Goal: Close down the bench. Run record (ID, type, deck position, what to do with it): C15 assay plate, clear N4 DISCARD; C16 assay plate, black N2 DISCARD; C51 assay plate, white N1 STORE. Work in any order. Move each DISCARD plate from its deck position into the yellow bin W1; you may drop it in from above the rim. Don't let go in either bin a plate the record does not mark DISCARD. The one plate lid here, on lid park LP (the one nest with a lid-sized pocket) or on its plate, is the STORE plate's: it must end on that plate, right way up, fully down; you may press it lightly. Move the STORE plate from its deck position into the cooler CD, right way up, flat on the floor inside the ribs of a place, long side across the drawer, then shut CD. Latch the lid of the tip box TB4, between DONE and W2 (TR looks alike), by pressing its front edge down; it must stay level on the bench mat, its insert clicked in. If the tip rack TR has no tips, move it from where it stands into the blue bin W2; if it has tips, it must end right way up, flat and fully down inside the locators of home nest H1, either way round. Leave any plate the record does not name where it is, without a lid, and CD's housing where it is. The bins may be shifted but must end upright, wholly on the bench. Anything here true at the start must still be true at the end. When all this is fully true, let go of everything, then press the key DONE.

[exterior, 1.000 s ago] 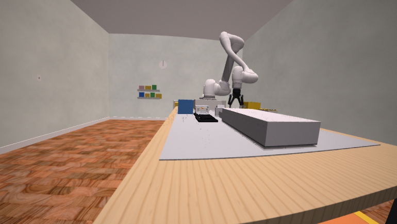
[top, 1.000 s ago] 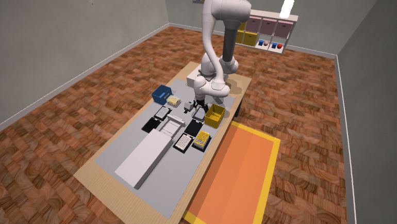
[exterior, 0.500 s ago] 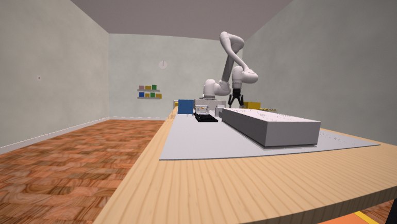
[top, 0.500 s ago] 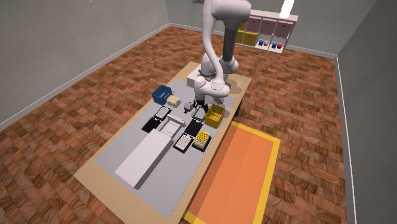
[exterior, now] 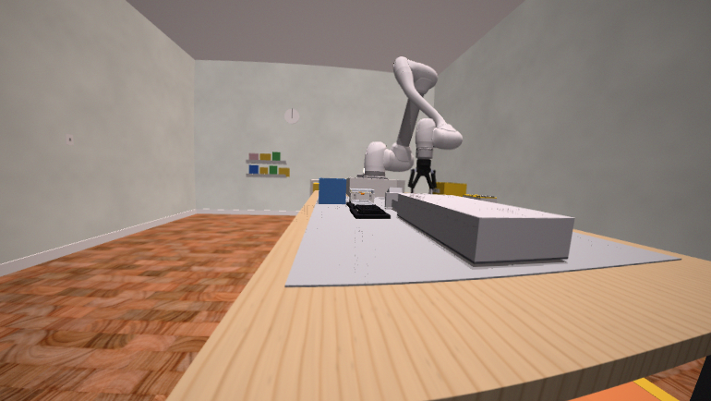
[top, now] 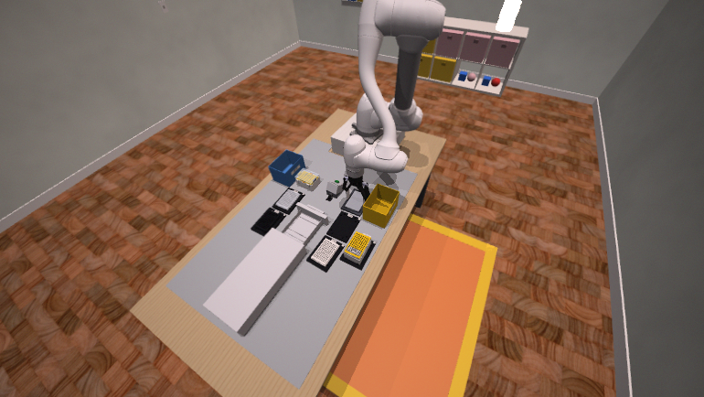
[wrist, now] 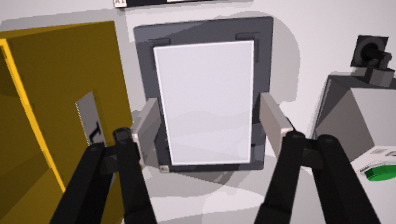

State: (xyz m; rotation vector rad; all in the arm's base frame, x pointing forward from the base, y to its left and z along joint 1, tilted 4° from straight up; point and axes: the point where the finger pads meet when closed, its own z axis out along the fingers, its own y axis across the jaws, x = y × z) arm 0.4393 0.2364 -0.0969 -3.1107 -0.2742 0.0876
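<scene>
Pale flat lid (wrist: 205, 100) between the fingers, untouched | gripper (wrist: 207, 131) partly open, holding nothing | yellow bin (wrist: 60, 95) beside one finger

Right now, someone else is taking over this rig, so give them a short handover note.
Gripper: open, holding nothing, pads straddling the flat white lid in its dark nest, beside the yellow bin.
Black plate, white plate and yellow tip rack sit in their nests; tip box is by the blue bin.
Yellow bin looks empty; nothing visibly done. Everything is left, DONE key last.
</scene>
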